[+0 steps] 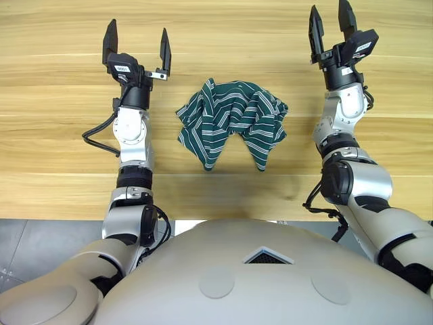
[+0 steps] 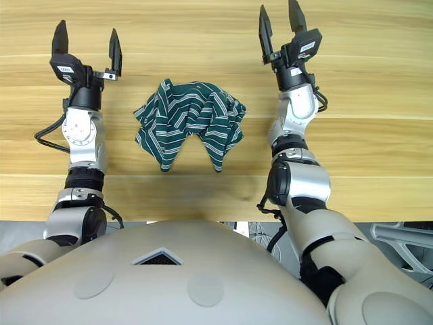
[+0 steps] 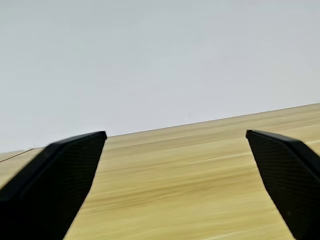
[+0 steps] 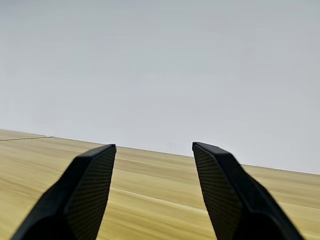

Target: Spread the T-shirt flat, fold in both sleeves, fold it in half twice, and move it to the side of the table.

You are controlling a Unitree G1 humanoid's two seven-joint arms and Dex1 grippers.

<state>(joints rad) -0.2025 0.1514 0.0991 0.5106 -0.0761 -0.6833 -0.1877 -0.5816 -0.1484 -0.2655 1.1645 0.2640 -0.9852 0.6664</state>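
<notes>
In the middle of the table (image 1: 67,149) the shirt (image 1: 232,122) sits in a crumpled heap; left gripper (image 1: 137,28) and right gripper (image 1: 331,10) hang either side of it, both open (left wider), holding nothing; I'd say spreading isn't started, so pinch the two points drooping toward the near edge, cloth only, then pull apart low and slow

A plain pale wall (image 3: 150,50) and grey floor (image 1: 27,244), perhaps tiled.
</notes>
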